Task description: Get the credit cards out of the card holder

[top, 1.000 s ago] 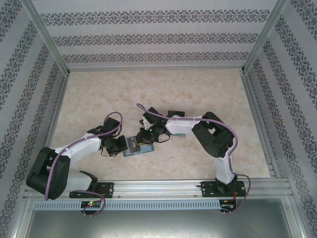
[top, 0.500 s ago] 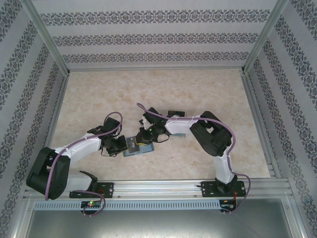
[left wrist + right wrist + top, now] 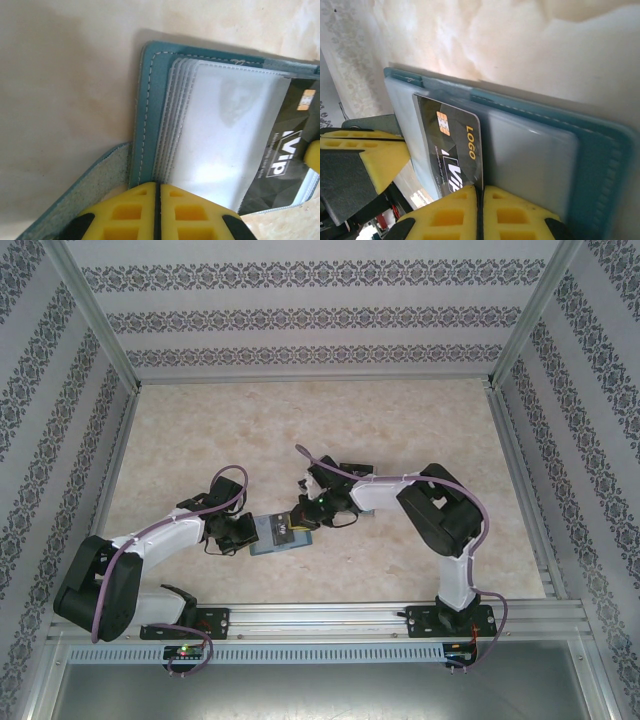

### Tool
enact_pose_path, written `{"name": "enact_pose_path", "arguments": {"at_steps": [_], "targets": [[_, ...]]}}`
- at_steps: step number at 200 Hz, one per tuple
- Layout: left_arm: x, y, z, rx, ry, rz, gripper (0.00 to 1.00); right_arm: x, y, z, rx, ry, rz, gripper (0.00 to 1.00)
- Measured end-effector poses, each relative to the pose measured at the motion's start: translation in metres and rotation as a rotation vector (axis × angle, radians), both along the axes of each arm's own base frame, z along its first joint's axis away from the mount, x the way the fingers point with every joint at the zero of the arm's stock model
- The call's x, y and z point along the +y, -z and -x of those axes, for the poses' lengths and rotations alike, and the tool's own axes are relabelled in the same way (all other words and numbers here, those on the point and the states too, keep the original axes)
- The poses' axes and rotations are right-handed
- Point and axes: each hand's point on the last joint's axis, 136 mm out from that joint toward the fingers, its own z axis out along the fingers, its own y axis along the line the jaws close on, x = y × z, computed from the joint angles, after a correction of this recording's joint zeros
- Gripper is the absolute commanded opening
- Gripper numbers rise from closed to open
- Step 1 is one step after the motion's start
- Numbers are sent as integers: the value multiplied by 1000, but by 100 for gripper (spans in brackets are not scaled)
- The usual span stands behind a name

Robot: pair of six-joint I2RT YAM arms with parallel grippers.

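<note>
Right claw (image 3: 480,197) is closed, its yellow fingers pinching one long edge of a black card (image 3: 454,145) (gold chip, yellow "LOGO", white lettering). The card lies partly inside the holder (image 3: 600,165), a teal folding wallet with stitched edges, spread open and flat on the marbled desk (image 3: 400,420). From the left wrist, the holder (image 3: 147,110) shows a fanned stack of frosted sleeves (image 3: 225,130), with the card (image 3: 285,160) sticking out past them on the side towards the fold.

Left claw (image 3: 157,192) is also shut, its fingers pressed together at the holder's edge. Whether it pinches the leather cannot be told.

From above, the holder (image 3: 270,547) sits on the near half of the desk between the two claws, left (image 3: 243,533) and right (image 3: 303,520), each touching an opposite end.
</note>
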Motion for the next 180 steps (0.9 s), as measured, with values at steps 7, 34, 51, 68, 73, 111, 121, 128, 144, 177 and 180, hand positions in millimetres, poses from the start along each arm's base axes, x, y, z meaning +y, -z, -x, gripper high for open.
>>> {"name": "enact_pose_path", "arguments": {"at_steps": [7, 34, 51, 68, 73, 111, 121, 128, 144, 177, 180], "targets": [[0, 0, 0, 0, 0, 0, 0, -4, 0, -1, 0, 8, 3, 4], [0, 0, 0, 0, 0, 0, 0, -17, -2, -2, -6, 26, 21, 3], [0, 0, 0, -1, 0, 0, 0, -22, -5, -3, -20, 24, 33, 2], [0, 0, 0, 0, 0, 0, 0, -26, -12, -2, -38, 13, 45, 1], [0, -1, -1, -1, 0, 0, 0, -26, -16, -2, -48, 9, 48, 0], [0, -1, -1, 0, 0, -2, 0, -31, -47, -11, -128, -20, 58, 0], [0, -2, -1, -1, 0, -5, 0, -33, -57, -14, -154, -30, 65, 0], [1, -2, -2, -2, -1, -8, 0, -35, -65, -17, -181, -41, 72, 0], [1, -4, -3, -7, -2, -10, 1, -40, -84, -22, -257, -74, 101, 0], [-2, -21, -14, -54, 3, 2, 10, -58, -123, -32, -451, -160, 195, 0], [-3, -23, -15, -61, 3, 4, 10, -61, -126, -33, -473, -170, 211, 0]]}}
